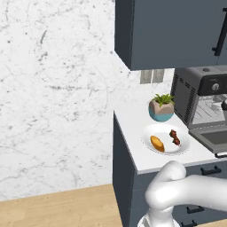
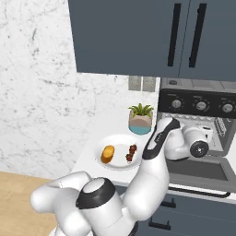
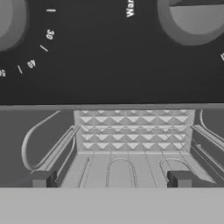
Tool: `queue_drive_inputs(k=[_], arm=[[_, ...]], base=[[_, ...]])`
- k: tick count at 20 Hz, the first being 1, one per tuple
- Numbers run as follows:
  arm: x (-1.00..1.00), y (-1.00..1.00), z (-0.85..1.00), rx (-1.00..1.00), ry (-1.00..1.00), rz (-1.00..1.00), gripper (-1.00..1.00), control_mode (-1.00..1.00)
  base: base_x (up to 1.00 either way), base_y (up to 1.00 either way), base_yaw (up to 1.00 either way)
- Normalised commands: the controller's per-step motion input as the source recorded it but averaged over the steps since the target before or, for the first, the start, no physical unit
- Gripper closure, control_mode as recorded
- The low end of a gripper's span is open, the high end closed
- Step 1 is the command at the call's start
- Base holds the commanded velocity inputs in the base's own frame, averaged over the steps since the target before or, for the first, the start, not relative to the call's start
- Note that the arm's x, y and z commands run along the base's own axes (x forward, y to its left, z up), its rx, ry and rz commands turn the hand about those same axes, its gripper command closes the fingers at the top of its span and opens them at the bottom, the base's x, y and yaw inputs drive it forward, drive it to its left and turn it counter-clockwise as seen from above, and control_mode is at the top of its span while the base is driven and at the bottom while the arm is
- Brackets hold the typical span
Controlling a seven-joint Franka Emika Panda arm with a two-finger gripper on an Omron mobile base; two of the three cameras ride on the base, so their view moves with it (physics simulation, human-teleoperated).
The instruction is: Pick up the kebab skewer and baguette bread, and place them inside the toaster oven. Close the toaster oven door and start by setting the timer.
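Skewer [image 2: 131, 153] and loaf [image 2: 108, 154] lie apart on the plate [image 2: 117, 167] on the bench, left of the open oven [image 2: 193, 99], while the end effector [image 3: 111, 178], wide open and empty, faces the rack; both look light, the skewer best pinched mid-length across its meat.

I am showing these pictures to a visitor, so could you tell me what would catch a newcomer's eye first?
Probably the white arm reaching across the counter, its open gripper facing the cavity of the toaster oven, whose door lies folded down. Next, the white plate left of the oven, holding the baguette bread and kebab skewer, with a potted plant behind it.
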Motion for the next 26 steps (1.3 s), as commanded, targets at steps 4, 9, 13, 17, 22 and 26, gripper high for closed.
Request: queue_drive_inputs(k=[4, 9, 13, 17, 22, 26], arm=[[0.00, 0.00, -0.20, 0.00, 0.00, 0.00, -1.00, -1.00], [0.13, -0.06, -0.04, 0.00, 0.00, 0.00, -1.00, -1.00], [0.33, -0.09, 0.00, 0.00, 0.00, 0.00, -1.00, -1.00], [0.30, -0.04, 0.00, 0.00, 0.00, 0.00, -1.00, -1.00], [0.11, -0.02, -0.17, 0.00, 0.00, 0.00, -1.00, -1.00], [0.04, -0.02, -0.17, 0.00, 0.00, 0.00, -1.00, -1.00]], base=[[0.00, 0.00, 0.00], [0.00, 0.00, 0.00], [0.00, 0.00, 0.00], [0.00, 0.00, 0.00], [0.00, 0.00, 0.00], [0.00, 0.00, 0.00]])
